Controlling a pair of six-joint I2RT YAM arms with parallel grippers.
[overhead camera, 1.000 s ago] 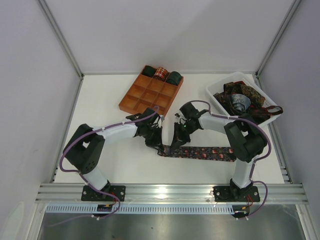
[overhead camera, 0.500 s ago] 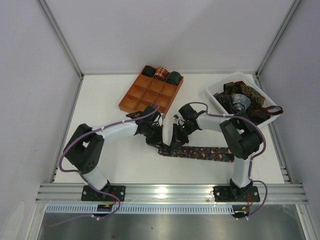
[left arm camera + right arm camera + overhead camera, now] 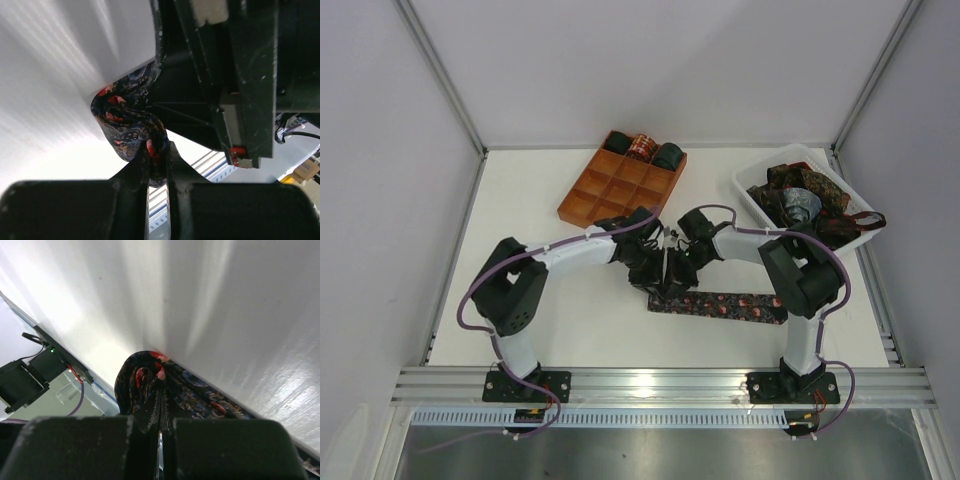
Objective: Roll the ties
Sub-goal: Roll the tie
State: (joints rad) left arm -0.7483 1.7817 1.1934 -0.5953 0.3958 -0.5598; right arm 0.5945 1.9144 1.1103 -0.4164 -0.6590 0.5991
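Your left claw is nearly closed, pinching a fold of the floral tie at its coiled end. Your right claw is clamped tight on that same coil. The rest lies flat on the counter, trailing rightward.

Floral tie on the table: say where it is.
Top view: the tie lies on the table, near-centre by the front edge, its left end gripped by the left tool and right tool.
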